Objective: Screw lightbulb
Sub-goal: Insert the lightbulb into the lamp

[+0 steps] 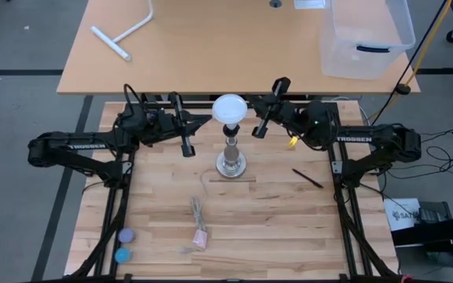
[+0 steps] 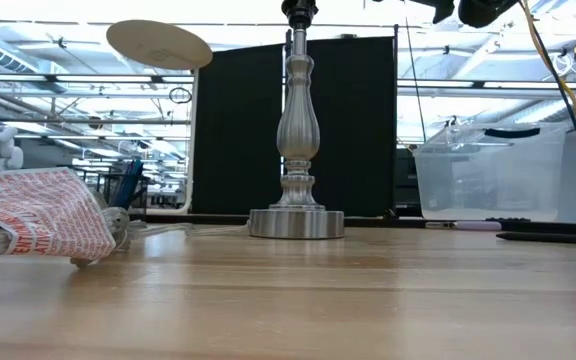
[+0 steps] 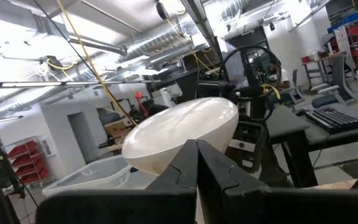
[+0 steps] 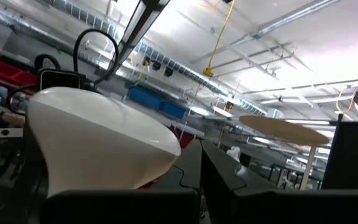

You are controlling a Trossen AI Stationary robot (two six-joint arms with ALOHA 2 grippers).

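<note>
The white lightbulb (image 1: 230, 108) stands globe up on top of the upright metal post (image 1: 231, 161), at the middle of the wooden table's far half. Its neck (image 1: 230, 130) runs down to the post's top. My left gripper (image 1: 208, 119) is shut beside the bulb's left side; in the left wrist view its closed tips (image 3: 197, 152) stand in front of the globe (image 3: 179, 134). My right gripper (image 1: 252, 119) is shut beside the bulb's right side, with the globe (image 4: 98, 143) next to its fingers (image 4: 222, 165). In the low view only the post (image 2: 298, 130) and its black top (image 2: 299, 12) show. My left gripper's shut tips lie close against the globe's lower left side (image 3: 166, 163), coming level from the table's left and slanting upward; I cannot tell whether they touch it. My right gripper's shut fingers come from the table's right, slanting upward, beside the globe (image 4: 166, 149); I cannot tell whether they touch it.
A pink packet with a loose cord (image 1: 200, 234) lies near the table's front, with two blue caps (image 1: 123, 245) at the front left. A black pen (image 1: 307, 178) lies at the right. On the far table stand a clear bin (image 1: 364, 35) and a white T-shaped pipe (image 1: 124, 35).
</note>
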